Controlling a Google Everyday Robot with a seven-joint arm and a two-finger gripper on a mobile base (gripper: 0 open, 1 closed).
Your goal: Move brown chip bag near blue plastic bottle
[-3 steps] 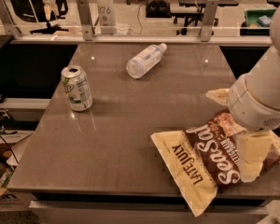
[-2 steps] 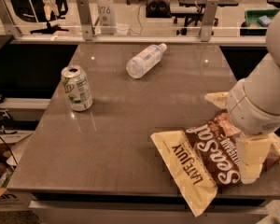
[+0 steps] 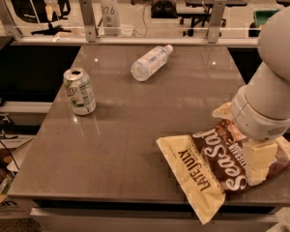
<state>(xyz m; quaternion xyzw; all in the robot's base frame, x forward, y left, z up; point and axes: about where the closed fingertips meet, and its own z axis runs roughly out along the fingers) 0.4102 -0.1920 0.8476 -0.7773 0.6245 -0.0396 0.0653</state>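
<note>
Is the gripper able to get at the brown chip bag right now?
Probably yes: the gripper sits right over the brown chip bag at the near right corner of the table, nothing between them.

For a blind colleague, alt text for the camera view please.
The pincer sits over the brown chip bag at the near right edge of the table. The blue plastic bottle lies on its side at the far centre, and a soda can stands upright at left.

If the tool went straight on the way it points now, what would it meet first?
The brown chip bag: the tool points down onto its right part, possibly in contact; depth is unclear.
</note>
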